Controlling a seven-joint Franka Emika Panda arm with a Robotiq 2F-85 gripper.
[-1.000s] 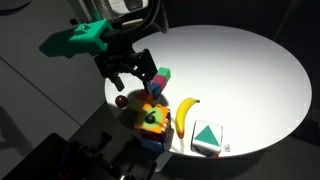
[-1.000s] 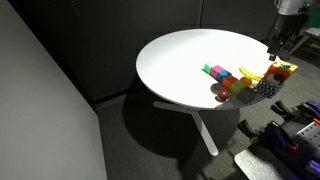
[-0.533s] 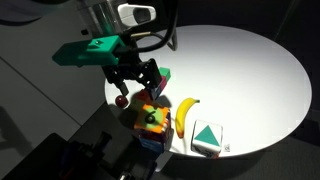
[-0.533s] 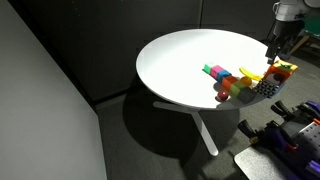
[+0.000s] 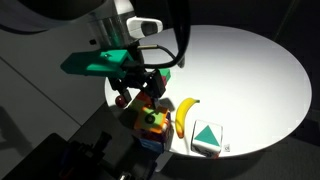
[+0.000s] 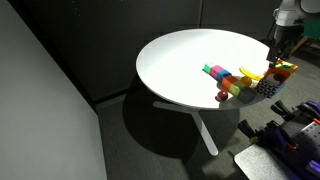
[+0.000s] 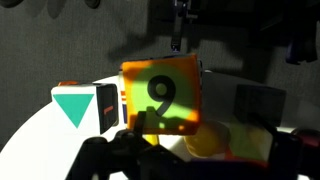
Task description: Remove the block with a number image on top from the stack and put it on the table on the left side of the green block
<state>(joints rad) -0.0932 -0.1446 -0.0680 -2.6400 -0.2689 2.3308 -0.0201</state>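
My gripper (image 5: 141, 92) hangs directly over the stack (image 5: 149, 138) with its fingers apart and nothing clamped between them. In the wrist view the two dark fingers (image 7: 112, 158) come in from the bottom edge and stand wide on either side of the gripper (image 7: 196, 162) centre line. I cannot tell from any view whether a pad touches the block yet. The block with a number image (image 7: 160, 97) fills the middle of the wrist view, its green face with the black digit turned up toward the camera and orange edges around it. In an exterior view the block (image 5: 152, 119) sits on top of the stack, just under the fingertips. A banana (image 5: 186, 113) lies just beside the stack, and beyond it a white cube with a green triangle (image 5: 207, 138) rests near the table edge. The same cube (image 7: 86, 107) shows to the left of the numbered block in the wrist view. The green block (image 6: 209, 70) lies on the table (image 6: 180, 55), apart from the stack, with a magenta side next to it. A small red piece (image 6: 222, 95) sits near the rim. A teal bracket (image 5: 95, 63) sits above the gripper, and the white arm (image 5: 95, 20) rises out of the top of the frame.
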